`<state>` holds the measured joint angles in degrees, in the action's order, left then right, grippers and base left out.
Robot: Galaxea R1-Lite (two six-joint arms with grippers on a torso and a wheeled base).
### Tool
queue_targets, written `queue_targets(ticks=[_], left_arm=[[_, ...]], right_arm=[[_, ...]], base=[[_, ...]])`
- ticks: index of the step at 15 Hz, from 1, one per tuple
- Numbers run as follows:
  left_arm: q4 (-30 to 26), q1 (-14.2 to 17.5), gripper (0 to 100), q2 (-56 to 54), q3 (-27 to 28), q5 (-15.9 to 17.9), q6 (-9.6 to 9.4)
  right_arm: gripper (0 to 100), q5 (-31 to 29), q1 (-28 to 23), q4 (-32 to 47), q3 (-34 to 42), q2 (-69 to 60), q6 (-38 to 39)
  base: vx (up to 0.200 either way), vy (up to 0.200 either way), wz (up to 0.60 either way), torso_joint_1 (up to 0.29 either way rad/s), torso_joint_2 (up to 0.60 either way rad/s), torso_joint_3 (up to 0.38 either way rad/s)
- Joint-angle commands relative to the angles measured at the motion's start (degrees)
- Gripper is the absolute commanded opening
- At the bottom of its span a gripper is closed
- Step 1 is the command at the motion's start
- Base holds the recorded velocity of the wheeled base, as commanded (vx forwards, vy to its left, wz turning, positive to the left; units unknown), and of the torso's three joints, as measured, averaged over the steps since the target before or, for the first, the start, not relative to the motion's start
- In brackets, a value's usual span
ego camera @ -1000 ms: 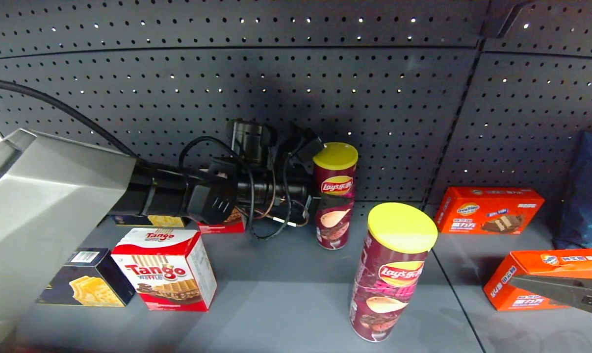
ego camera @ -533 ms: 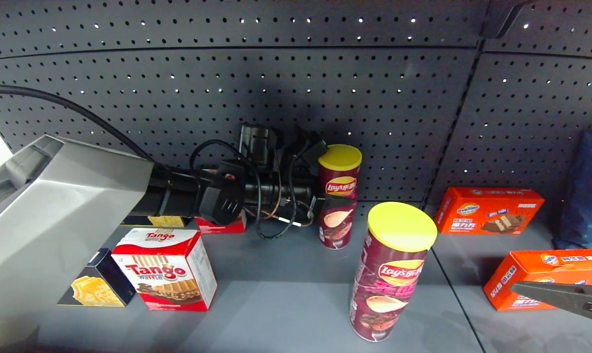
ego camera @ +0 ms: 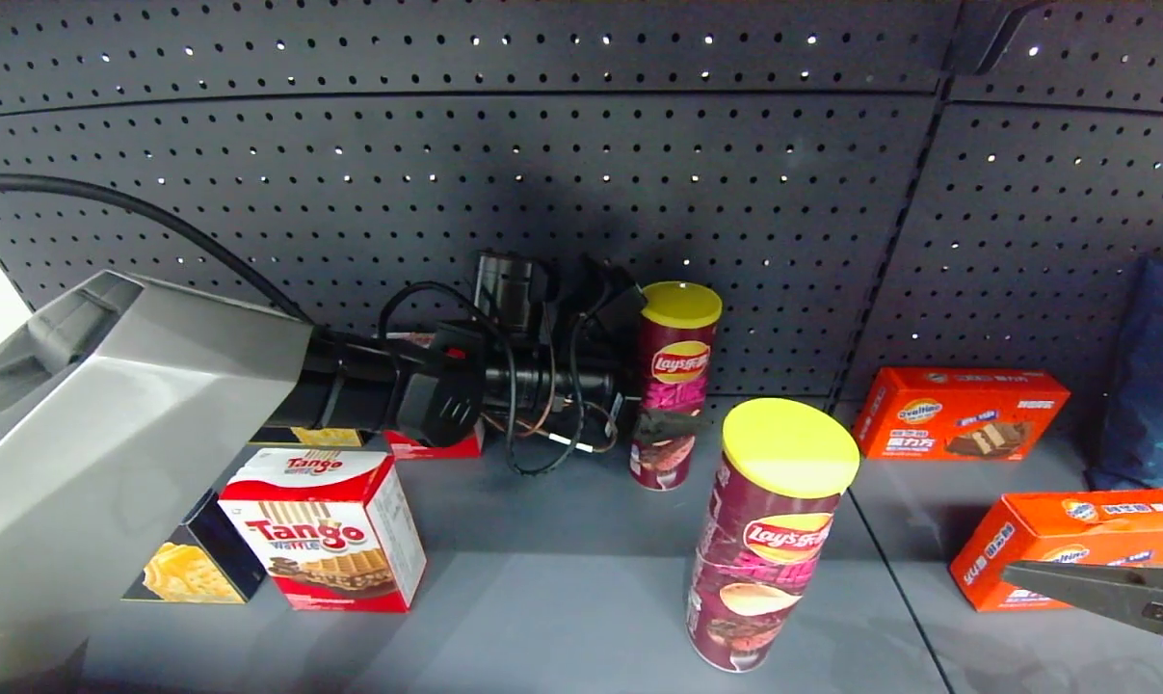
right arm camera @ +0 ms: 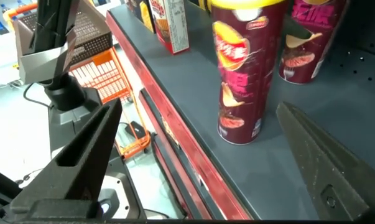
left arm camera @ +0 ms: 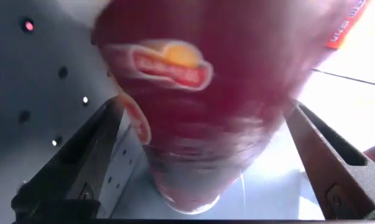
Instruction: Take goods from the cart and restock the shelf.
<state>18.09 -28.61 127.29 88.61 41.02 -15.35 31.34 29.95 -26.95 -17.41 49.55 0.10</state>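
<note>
Along a dark grey shelf (ego camera: 542, 598) backed by a perforated panel (ego camera: 542, 145), the head view shows two maroon chip cans with yellow lids. The rear chip can (ego camera: 679, 371) stands upright close to the panel, and the left gripper (ego camera: 668, 422) is open around its lower half, reaching in from the left. The front chip can (ego camera: 779, 540) stands upright and untouched, nearer the shelf's front edge and a little to the right. Left of the cans sit a red and white wafer box (ego camera: 326, 530) and a dark cracker box (ego camera: 191, 569). To the right lie a far orange box (ego camera: 962, 413), a near orange box (ego camera: 1072, 540) and a blue bag (ego camera: 1154, 376). The right gripper (ego camera: 1092, 586) hovers low at the right, in front of the near orange box.

From the left wrist, the rear chip can (left arm camera: 199, 93) sits between the left gripper's (left arm camera: 204, 106) two dark fingers (left arm camera: 81, 168), which are spread wide.

From the right wrist, the right gripper (right arm camera: 199, 109) has its fingers spread wide, holding nothing. Beyond them the front chip can (right arm camera: 243, 68) stands on the shelf (right arm camera: 175, 93), with the rear chip can (right arm camera: 308, 43) behind it and the wafer box (right arm camera: 175, 25) farther along. Below the shelf's red front edge, an orange cart (right arm camera: 103, 71) stands on the floor
</note>
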Motion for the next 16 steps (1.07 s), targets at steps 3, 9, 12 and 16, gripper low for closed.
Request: queue_targets(ticks=[3,9,12,16], left_arm=[[0.63,0.49,100,-4.51,-6.44,-0.06,-0.12],[1.6,1.37,100,-16.11,-20.23,-0.77,-0.74],[1.51,1.19,100,-22.26,-25.86,-1.56,-0.21],[1.51,1.28,100,-28.33,-31.75,-3.14,-0.03]], right_arm=[[100,0.03,0.11,0.06,0.01,0.72,-0.1],[100,-3.13,0.99,0.41,-2.54,5.73,-0.19],[100,-7.08,2.83,0.67,-4.21,9.07,-0.19],[100,-7.17,2.13,0.5,-4.21,10.21,-0.19]], base=[[0.0,0.0,0.0,0.0,0.0,0.0],[0.0,0.0,0.0,0.0,0.0,0.0],[0.0,0.0,0.0,0.0,0.0,0.0],[0.0,0.0,0.0,0.0,0.0,0.0]])
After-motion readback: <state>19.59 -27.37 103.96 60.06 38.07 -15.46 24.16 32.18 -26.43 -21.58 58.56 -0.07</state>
